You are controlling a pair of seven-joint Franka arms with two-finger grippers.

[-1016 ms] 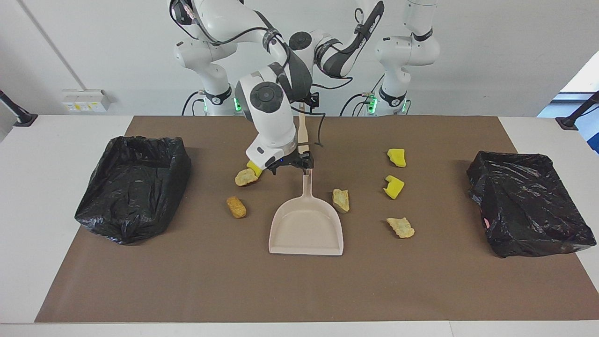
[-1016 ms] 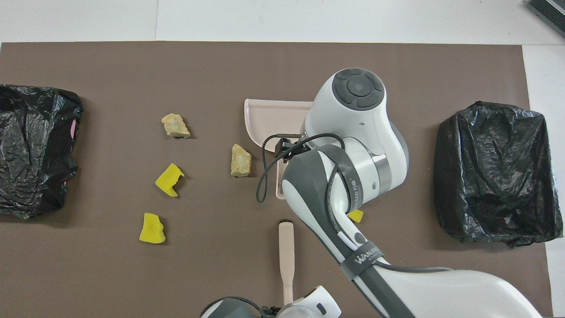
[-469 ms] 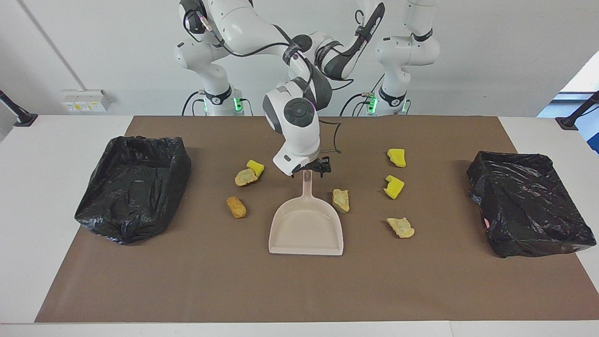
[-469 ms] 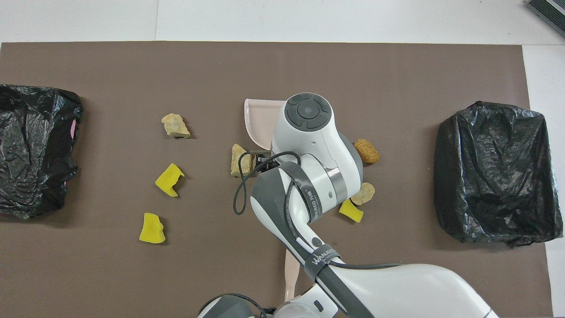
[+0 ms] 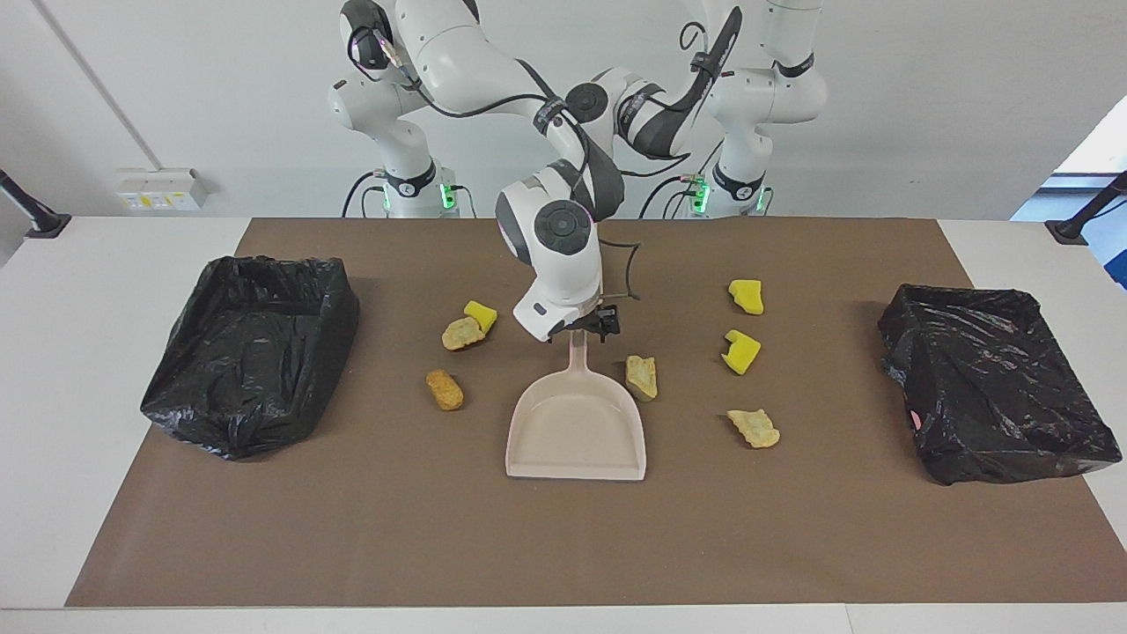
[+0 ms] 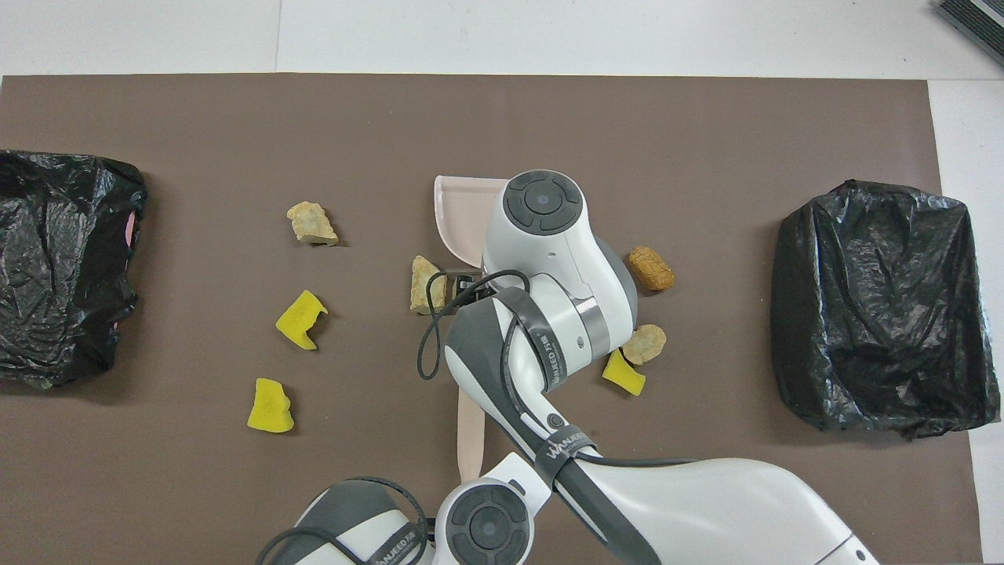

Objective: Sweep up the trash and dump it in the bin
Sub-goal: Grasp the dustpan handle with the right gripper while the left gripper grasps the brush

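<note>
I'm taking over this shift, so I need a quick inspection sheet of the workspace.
Surface: brown mat lying flat on a white table.
Job's things: seven scraps on the mat, none in the dustpan; brush partly under the right arm; a bagged bin at the right arm's end, another at the left's.
Clutter: nothing seen.
Grippers: right gripper at the dustpan's handle; left gripper hidden.
Cables: loose loop at the right wrist.
Surroundings: wall socket.
</note>
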